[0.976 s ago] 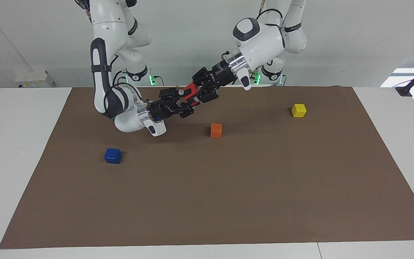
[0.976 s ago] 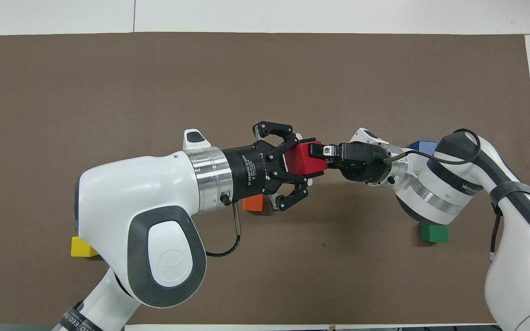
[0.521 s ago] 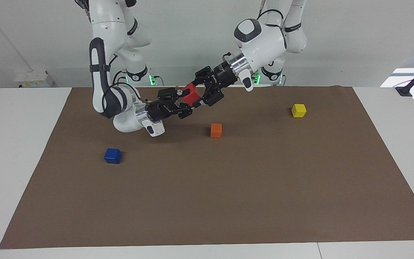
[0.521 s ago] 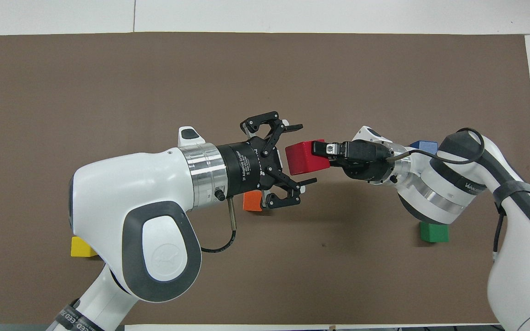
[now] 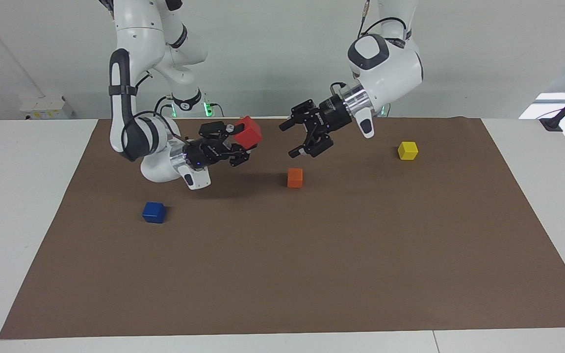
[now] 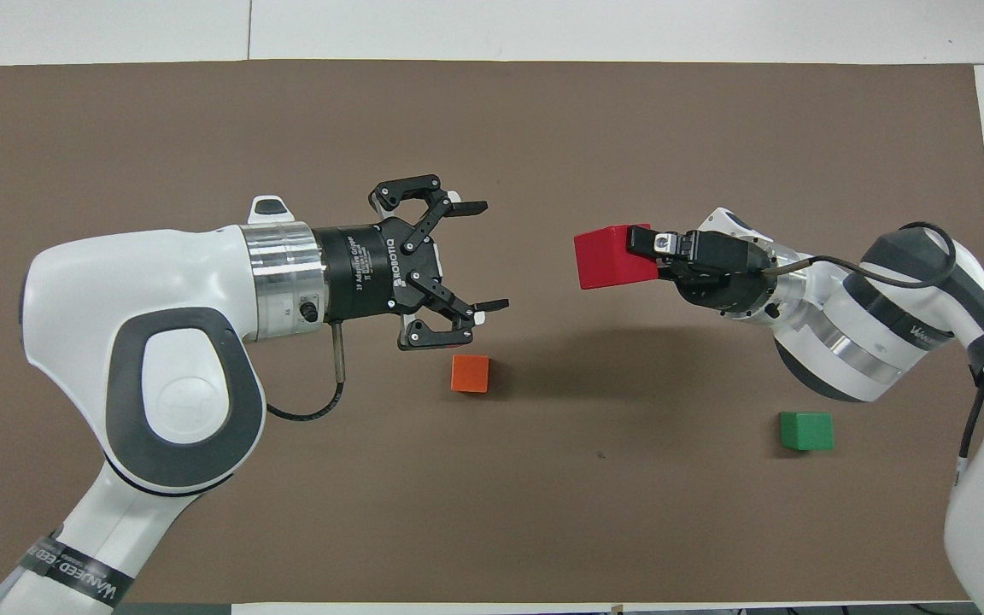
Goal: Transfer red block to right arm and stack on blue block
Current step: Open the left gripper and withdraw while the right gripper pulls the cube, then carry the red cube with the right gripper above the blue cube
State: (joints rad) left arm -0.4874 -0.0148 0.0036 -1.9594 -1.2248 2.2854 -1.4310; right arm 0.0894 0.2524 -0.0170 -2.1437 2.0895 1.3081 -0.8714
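The right gripper [image 5: 239, 139] is up over the brown mat [image 5: 282, 274], toward the right arm's end, its jaws clamped on the red block [image 5: 248, 131], which hangs in the air clear of everything else. On the mat below, toward that same end, the blue block [image 5: 154, 212] sits alone and bare. Toward the middle lies the orange block [image 5: 295, 177], flat on the mat. Above it and a little toward the left arm's end is the left gripper [image 5: 290, 139], jaws spread wide with nothing between them, well apart from the red block. Toward the left arm's end rests the yellow block [image 5: 407, 150]. None of the blocks lies in a container.

The facing view shows the blue and yellow blocks; neither can be seen from overhead, where the arms cover those spots. The overhead view alone shows a green block [image 6: 806, 430], on the mat beside the right arm [image 6: 851, 333].
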